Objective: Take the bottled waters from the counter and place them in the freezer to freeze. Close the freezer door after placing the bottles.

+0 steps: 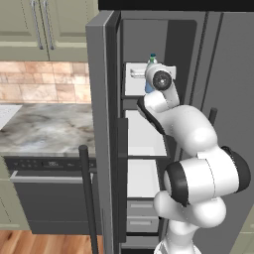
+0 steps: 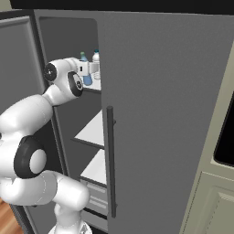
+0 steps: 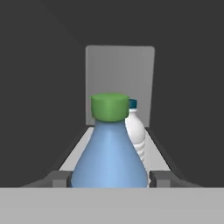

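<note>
End effector [image 3: 109, 179] narrowly parted around blue bottle [image 3: 109, 157], clear bottle [image 3: 136, 131] just behind, on freezer shelf [image 3: 155, 153].

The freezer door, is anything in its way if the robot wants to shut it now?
Yes. The robot's own arm reaches through the doorway, its gripper around the blue bottle on the top shelf. The freezer door stands open.

The top white shelf [image 1: 133, 79] inside the freezer [image 1: 149, 39] carries both bottles, standing upright. The blue bottle [image 3: 109, 157] with the green cap stands nearest the shelf's front edge, and the clear bottle [image 3: 136, 131] stands just behind it, toward the freezer's back wall.
</note>
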